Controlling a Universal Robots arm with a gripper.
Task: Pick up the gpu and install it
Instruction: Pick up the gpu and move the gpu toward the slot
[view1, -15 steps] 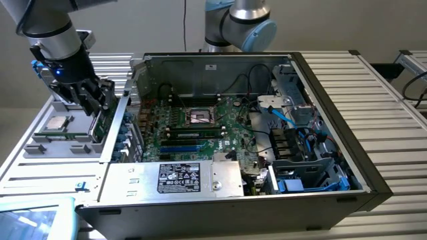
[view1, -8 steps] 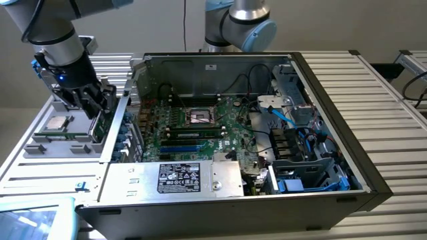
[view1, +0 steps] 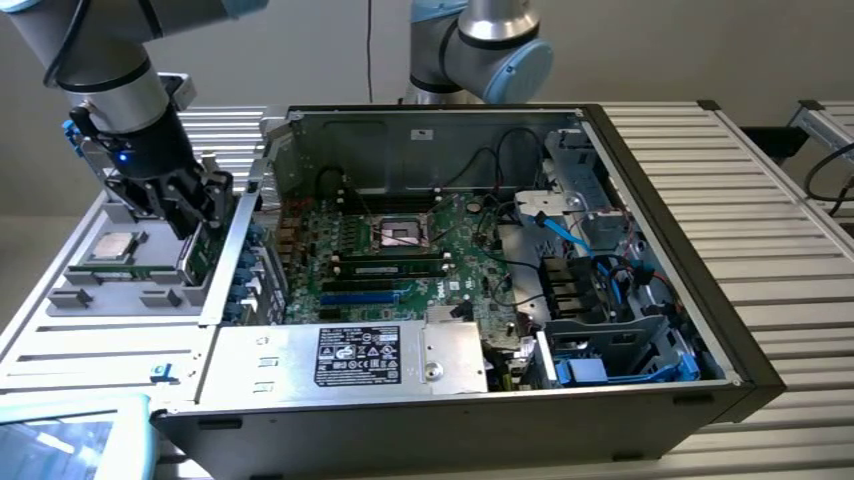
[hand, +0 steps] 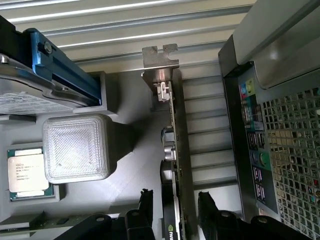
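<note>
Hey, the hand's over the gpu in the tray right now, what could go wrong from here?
1. The hand is open astride the gpu, which stands on its thin edge in the tray; an uneven close could tip or twist it.
2. The case wall stands close beside the card, so a sideways swing on lifting might knock the bracket against it.
</note>
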